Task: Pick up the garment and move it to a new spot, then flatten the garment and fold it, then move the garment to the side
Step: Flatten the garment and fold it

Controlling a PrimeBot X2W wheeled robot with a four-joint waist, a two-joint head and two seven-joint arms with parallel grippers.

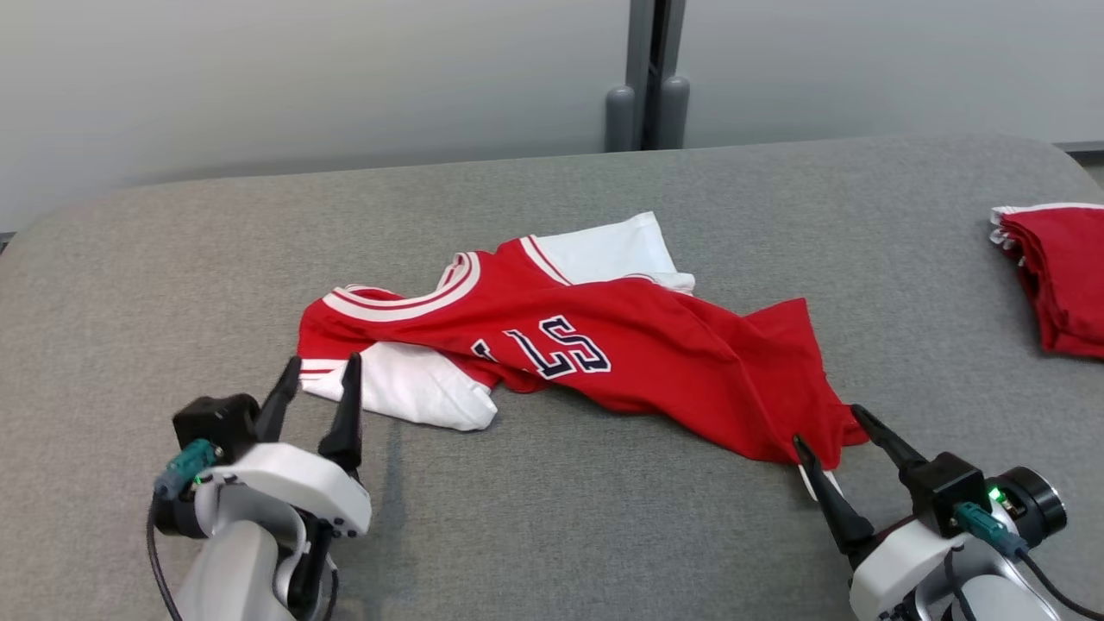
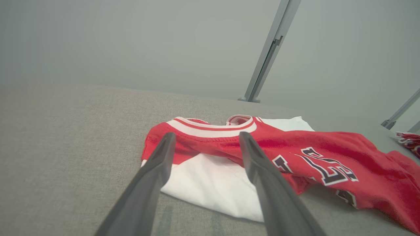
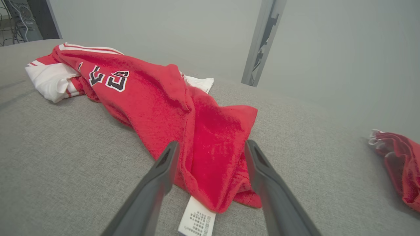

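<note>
grey fabric covers the worktop (image 1: 552,535), and the red-and-white jersey (image 1: 655,362) lies bunched across its middle, held by neither arm. another red garment (image 1: 1056,285) sits well apart at the right edge. the left gripper (image 1: 321,366) stands spread at the white sleeve (image 1: 414,397). the right gripper (image 1: 828,427) is spread astride the jersey's lower edge, near the care label (image 3: 197,220). the risk is pinching two bunched layers together, so flattening would drag folds rather than open them.
</note>
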